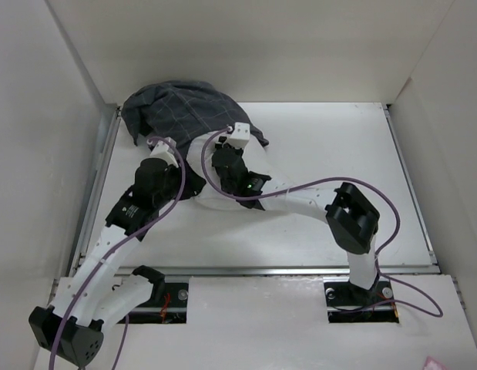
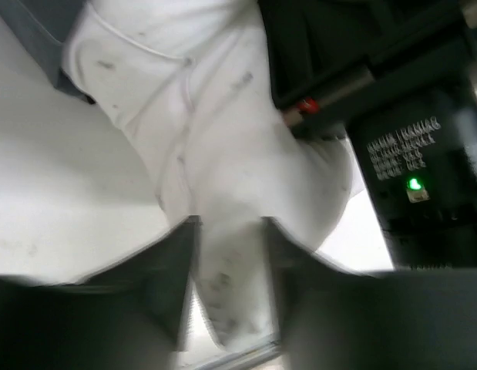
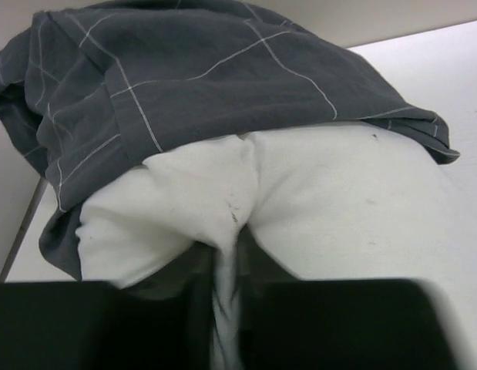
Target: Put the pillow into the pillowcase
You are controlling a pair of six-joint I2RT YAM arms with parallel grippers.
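The right tool [image 3: 226, 285] clamps the pillow [image 3: 323, 208] — pillowcase [image 3: 207, 77] drapes beyond.

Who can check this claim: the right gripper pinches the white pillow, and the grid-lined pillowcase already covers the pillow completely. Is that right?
Not quite. The pillowcase covers only the far part of the pillow; the near end bulges out bare, as the right wrist view shows. The rest stands: the right gripper pinches white pillow fabric.

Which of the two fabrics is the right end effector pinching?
The white pillow: the right wrist view shows its cloth pinched. The dark grid-lined pillowcase only covers its far end.
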